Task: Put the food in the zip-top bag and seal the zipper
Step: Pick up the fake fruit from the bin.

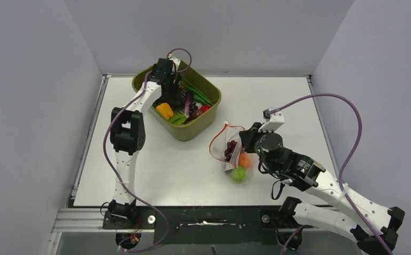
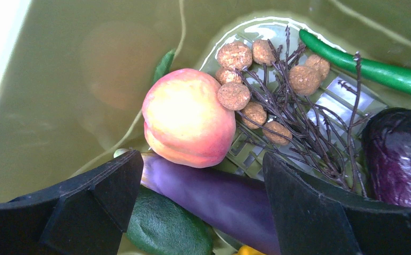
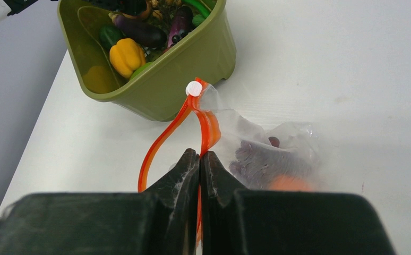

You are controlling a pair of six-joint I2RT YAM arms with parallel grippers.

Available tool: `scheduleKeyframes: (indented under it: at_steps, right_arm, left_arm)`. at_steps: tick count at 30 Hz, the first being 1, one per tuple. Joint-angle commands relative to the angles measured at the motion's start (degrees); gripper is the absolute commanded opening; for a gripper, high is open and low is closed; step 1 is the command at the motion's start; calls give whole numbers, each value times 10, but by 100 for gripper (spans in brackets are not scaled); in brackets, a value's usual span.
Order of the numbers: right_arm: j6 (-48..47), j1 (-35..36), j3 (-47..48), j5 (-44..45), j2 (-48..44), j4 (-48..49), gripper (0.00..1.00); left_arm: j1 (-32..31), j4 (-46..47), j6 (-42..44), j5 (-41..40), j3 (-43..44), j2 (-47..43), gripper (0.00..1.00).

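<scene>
peach (image 2: pixel 187 118), eggplant (image 2: pixel 214 196) in olive tub (image 2: pixel 49 106), zipper (image 3: pixel 161 141) pinched

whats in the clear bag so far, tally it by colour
purple grape bunch: 1
orange round fruit: 1
green round fruit: 1
total: 3 visible in the zip-top bag

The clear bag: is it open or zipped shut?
Open. The clear bag's red-orange zipper gapes in a wide loop, its two sides apart. The right gripper pinches the strip.
</scene>
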Motion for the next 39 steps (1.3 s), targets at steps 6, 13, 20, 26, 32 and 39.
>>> scheduleKeyframes:
  at_steps: [6, 13, 20, 26, 32, 39]
  right_arm:
    - [-12, -5, 29, 25, -1, 36, 0]
    - [-12, -5, 29, 31, -3, 33, 0]
    - [-13, -5, 27, 36, -5, 31, 0]
    - [-13, -5, 27, 39, -5, 30, 0]
    - [-15, -5, 27, 42, -6, 29, 0]
    - [-14, -5, 25, 42, -10, 29, 0]
  left_arm:
    - [9, 29, 29, -16, 34, 20, 83]
    - [10, 50, 39, -52, 50, 42, 84]
    - [9, 88, 56, -66, 48, 52, 84]
    - [9, 112, 57, -72, 40, 57, 81]
    - [8, 117, 52, -67, 40, 67, 80]
    - [8, 111, 47, -58, 46, 75, 78]
